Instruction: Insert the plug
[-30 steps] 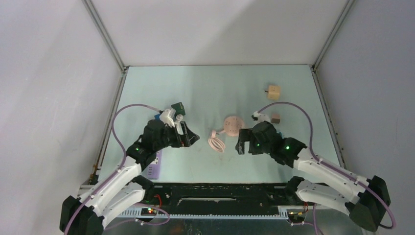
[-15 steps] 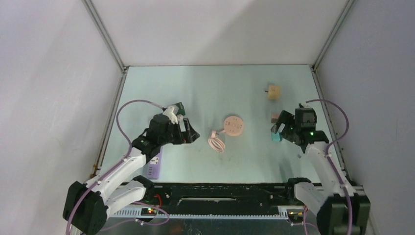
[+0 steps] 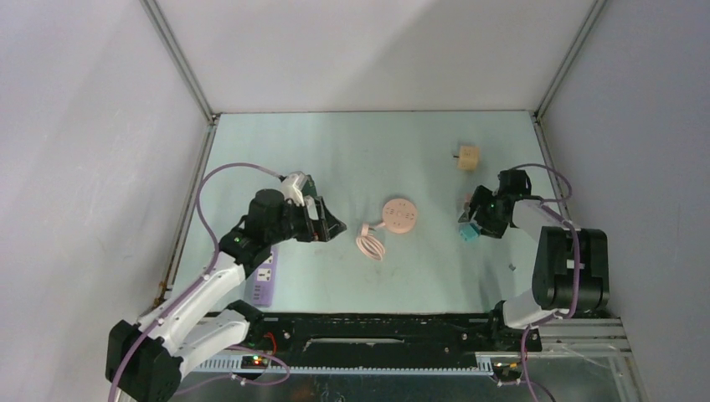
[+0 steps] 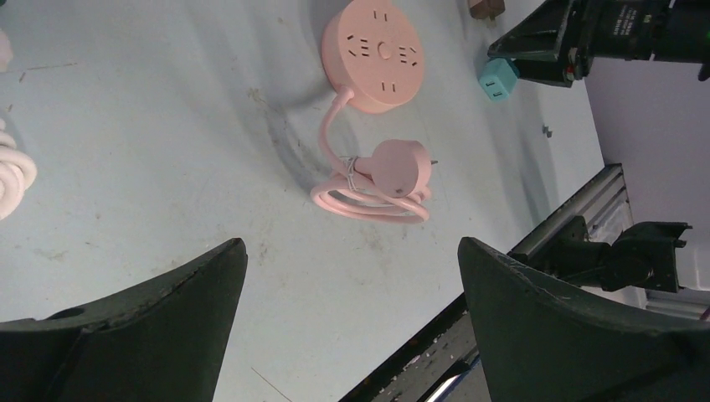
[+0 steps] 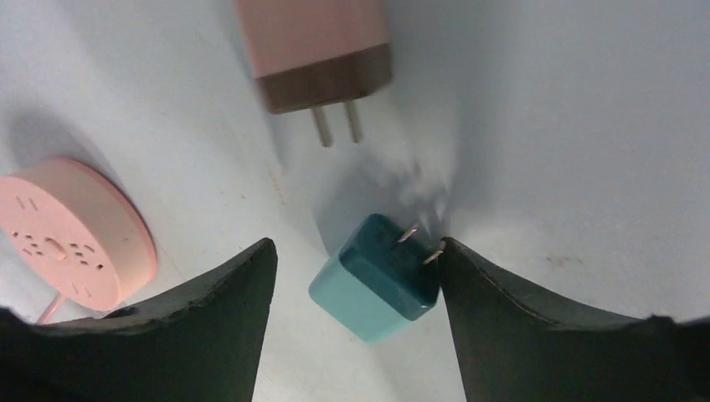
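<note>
- My left arm (image 3: 209, 280) reaches up from the 7 o'clock corner of the table (image 3: 360, 151), with the elbow bent and the wrist pointing towards 3 o'clock
- The left gripper (image 4: 350, 247) hangs above the surface with its jaws spread as wide as they go; I see only bare tabletop in the gap, and it holds nothing
- From that wrist camera the pink corded plug (image 4: 393, 172) lies coiled ahead at 12 o'clock, and the round pink socket (image 4: 378, 52) sits just beyond it
- My right arm (image 3: 565, 260) is folded tight at the 3 o'clock side, forearm pointing towards 9 o'clock and wrist tipped down to the surface
- The right gripper (image 5: 356, 247) straddles the teal plug (image 5: 373, 280) with its jaws partly open
- The finger (image 5: 536, 335) at the plug's 3 o'clock seems to touch the prong end while the other stands just clear, so I don't count it as gripped
- The teal plug lies on the table, prongs aimed at about 2 o'clock in the wrist view; overhead it sits at 3 o'clock of the round pink socket, well apart
- A pink-and-brown adapter (image 5: 322, 50) lies near the teal plug at 12 o'clock, its prongs towards it
</note>
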`<state>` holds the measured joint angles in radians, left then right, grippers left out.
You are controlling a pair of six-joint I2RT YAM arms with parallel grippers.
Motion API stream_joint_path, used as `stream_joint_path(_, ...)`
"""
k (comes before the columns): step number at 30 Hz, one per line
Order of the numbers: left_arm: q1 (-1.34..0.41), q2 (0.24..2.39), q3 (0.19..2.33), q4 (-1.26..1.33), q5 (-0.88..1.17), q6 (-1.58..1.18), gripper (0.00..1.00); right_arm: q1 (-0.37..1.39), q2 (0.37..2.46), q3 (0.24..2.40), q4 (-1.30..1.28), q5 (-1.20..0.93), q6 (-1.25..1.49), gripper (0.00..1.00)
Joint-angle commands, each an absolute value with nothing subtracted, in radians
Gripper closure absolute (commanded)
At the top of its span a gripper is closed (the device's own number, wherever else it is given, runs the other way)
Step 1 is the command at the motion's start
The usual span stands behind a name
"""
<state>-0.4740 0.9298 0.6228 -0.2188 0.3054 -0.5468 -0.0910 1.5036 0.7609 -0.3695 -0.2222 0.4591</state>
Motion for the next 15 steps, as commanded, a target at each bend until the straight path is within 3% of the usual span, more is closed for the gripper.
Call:
stream_joint_path(1, -0.469, 0.887, 0.636, -0.234, 0.288, -0.503, 0.0, -0.027, 1.545, 0.784, -0.318, -0.249, 0.452, 0.3)
stream_joint_path(6, -0.469, 0.907, 0.625, -0.225, 0.315, -0.485, 0.0, 0.091, 1.558, 0.784, -0.321, -0.244, 0.478, 0.46)
stream_joint_path(15, -0.538, 0.96, 0.589, -0.065, 0.485, -0.492, 0.01, 0.267, 1.505, 0.675, -0.269, -0.283, 0.583, 0.48)
